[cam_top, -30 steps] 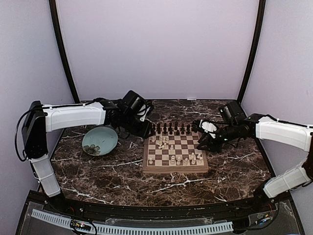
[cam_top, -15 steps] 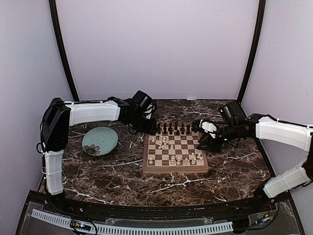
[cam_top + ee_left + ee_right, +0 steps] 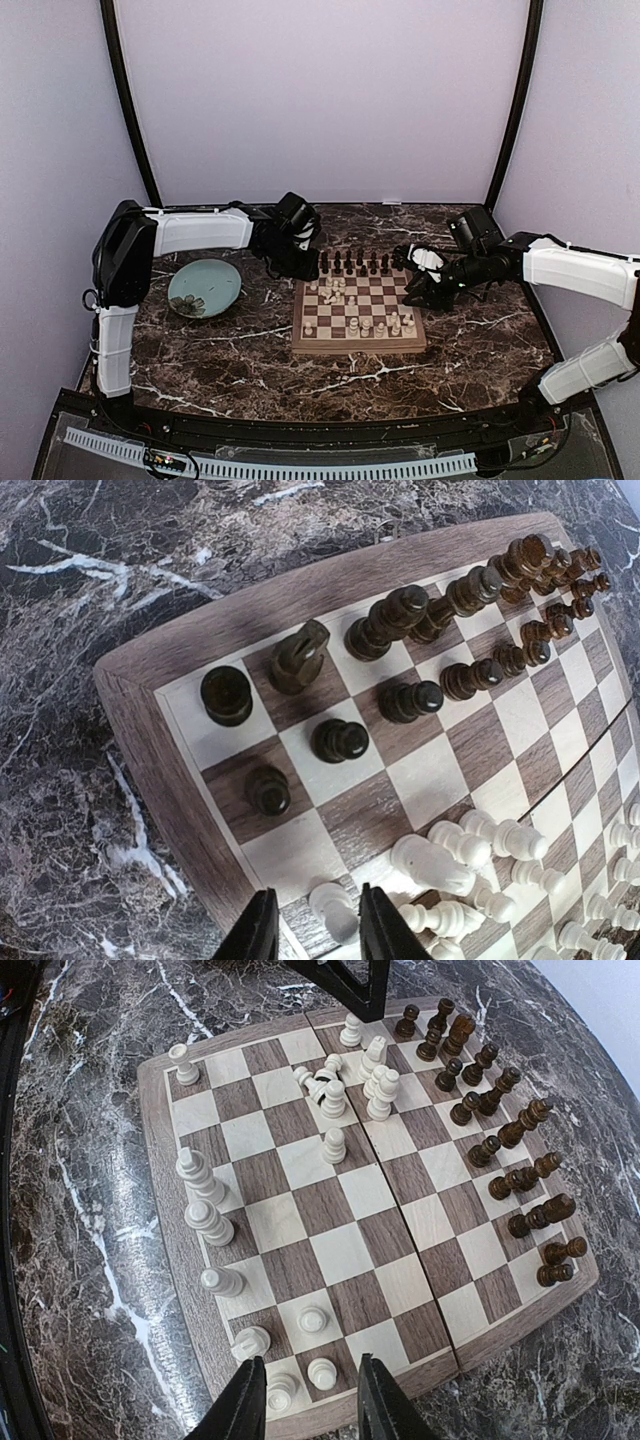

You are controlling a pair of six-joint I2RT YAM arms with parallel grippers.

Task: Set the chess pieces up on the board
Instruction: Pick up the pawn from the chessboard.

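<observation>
The wooden board [image 3: 358,347] lies mid-table. Dark chess pieces [image 3: 350,264] stand along its far edge, white ones [image 3: 380,324] near its front. My left gripper [image 3: 306,263] hovers at the board's far-left corner. In the left wrist view it [image 3: 315,935] is open with a standing white pawn [image 3: 335,910] between the fingers, which do not touch it. Dark pieces [image 3: 400,610] fill the squares beyond. My right gripper [image 3: 413,290] is open over the right edge. In its wrist view it [image 3: 312,1410] stands above two white pawns [image 3: 322,1372].
A round pale-teal plate [image 3: 204,287] sits left of the board on the dark marble table [image 3: 220,370]. Several white pieces [image 3: 325,1085] lie jumbled near the left gripper [image 3: 355,985]. Black frame posts rise at the back corners.
My left arm has moved slightly right and down at the board's far-left corner. The right arm has not moved.
</observation>
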